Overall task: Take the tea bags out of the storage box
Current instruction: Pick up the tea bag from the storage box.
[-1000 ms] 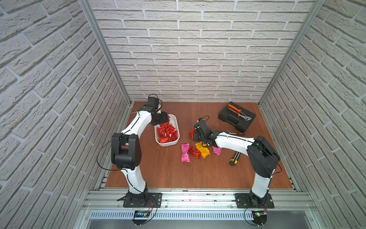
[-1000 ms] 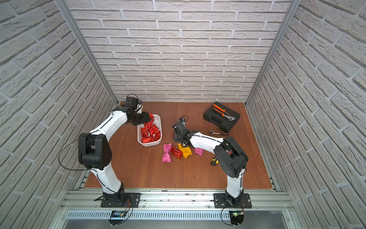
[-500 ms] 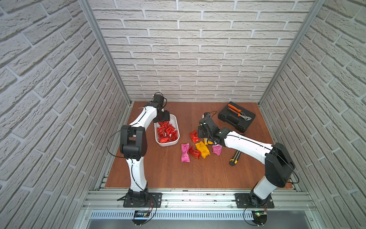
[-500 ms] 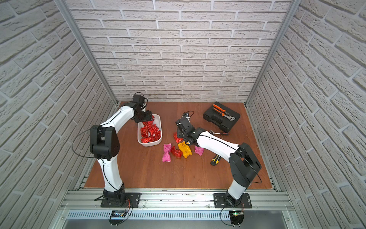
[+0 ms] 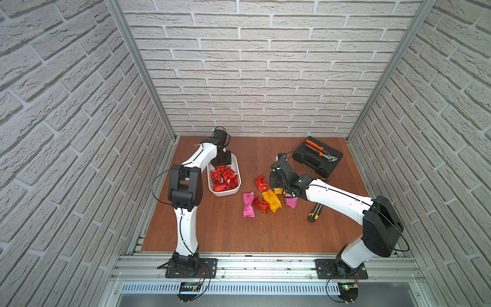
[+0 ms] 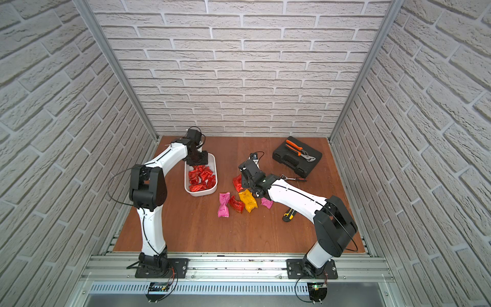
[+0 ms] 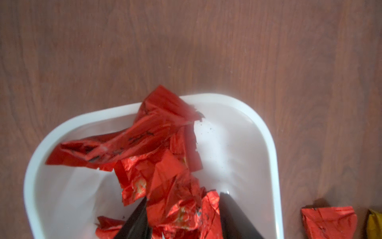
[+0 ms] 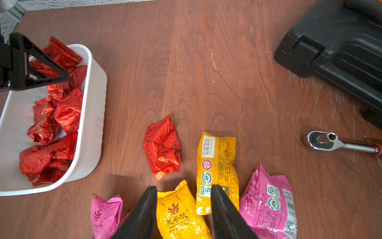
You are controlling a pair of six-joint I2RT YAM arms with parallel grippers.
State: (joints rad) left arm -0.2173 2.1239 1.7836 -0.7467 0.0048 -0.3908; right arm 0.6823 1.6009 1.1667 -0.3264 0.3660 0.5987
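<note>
The white storage box point(image 5: 224, 193) point(image 6: 202, 193) holds several red tea bags point(image 5: 222, 177) point(image 6: 199, 178). My left gripper point(image 5: 221, 164) point(image 6: 198, 162) point(image 7: 183, 195) reaches into its far end, its fingers still closing around a red tea bag point(image 7: 177, 207). More tea bags lie on the table: a red one point(image 5: 261, 183) point(image 8: 162, 148), two yellow point(image 8: 216, 169) point(image 8: 179, 213), two pink point(image 5: 248, 205) point(image 8: 268, 200) and another red point(image 5: 261, 204). My right gripper point(image 5: 276, 184) point(image 8: 184, 189) hovers open over the yellow ones, holding nothing.
A black tool case point(image 5: 316, 162) with orange pliers point(image 5: 318, 151) sits at the back right. A ratchet wrench point(image 8: 330, 141) point(image 6: 293, 179) lies beside it. A yellow-black utility knife point(image 5: 314, 212) lies near my right forearm.
My right gripper opened and left a red tea bag on the table. My left gripper dipped into the box and its jaws narrowed around a red tea bag.
</note>
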